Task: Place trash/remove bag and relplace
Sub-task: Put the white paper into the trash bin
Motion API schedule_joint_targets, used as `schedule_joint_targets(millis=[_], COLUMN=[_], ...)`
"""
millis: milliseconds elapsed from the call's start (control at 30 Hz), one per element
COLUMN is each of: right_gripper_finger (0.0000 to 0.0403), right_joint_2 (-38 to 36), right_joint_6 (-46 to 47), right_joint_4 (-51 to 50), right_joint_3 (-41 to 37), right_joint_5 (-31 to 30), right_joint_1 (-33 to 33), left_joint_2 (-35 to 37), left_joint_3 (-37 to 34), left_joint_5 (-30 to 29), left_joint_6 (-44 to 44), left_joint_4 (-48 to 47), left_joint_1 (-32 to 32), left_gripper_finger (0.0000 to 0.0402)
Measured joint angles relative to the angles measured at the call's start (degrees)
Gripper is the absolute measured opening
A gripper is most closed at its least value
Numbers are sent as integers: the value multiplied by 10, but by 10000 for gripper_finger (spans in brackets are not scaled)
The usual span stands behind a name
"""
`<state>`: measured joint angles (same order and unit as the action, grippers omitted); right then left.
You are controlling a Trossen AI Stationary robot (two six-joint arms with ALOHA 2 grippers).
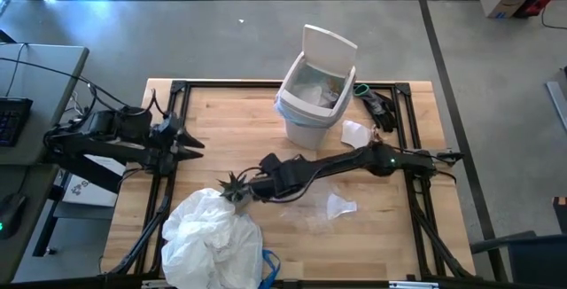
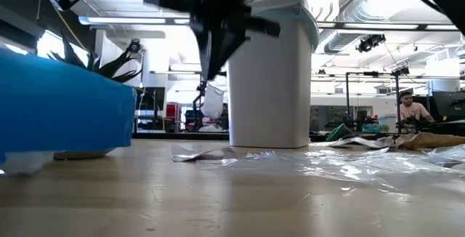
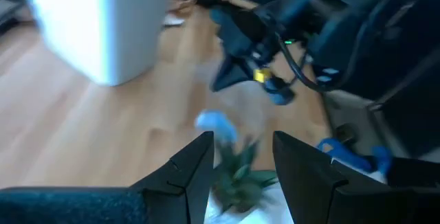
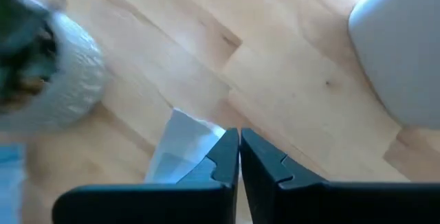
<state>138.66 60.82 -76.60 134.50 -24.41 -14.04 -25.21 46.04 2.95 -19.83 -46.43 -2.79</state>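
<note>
A: Bag (image 1: pixel 211 236) lies near-left, bin (image 1: pixel 312 94) far, trash (image 1: pixel 341 206) between. Right gripper (image 1: pixel 239 191) is shut above a scrap (image 4: pixel 180 148).

B: Plant (image 1: pixel 233 185) touches it; lifting may tip it. Left gripper (image 1: pixel 197 144), spread, waits left.

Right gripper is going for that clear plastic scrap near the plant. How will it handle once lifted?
Probably floppy: the clear plastic scrap lies flat and creased by the shut right gripper. Likely very light, so it may drift or cling. Being thin and glossy, it could slip from the fingers; whether they hold it is unclear.
</note>
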Motion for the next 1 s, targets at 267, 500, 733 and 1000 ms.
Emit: schedule_joint_targets(millis=[267, 500, 733, 1000], right_gripper_finger=[0, 0, 0, 0], right_joint_2=[-53, -51, -52, -52], right_joint_6=[34, 154, 265, 332], right_joint_4=[-51, -106, -126, -133], right_joint_3=[1, -35, -62, -100], right_joint_5=[-3, -35, -124, -132], right_joint_1=[-33, -103, -196, -244], left_joint_2=[-98, -269, -428, -570], left_joint_3=[-31, -31, -31, -21], left_joint_5=[62, 147, 168, 221], left_joint_6=[-12, -11, -40, -119], left_joint_4=[102, 270, 366, 485], left_joint_1=[0, -19, -30, -45], left_gripper_finger=[133, 133, 133, 133])
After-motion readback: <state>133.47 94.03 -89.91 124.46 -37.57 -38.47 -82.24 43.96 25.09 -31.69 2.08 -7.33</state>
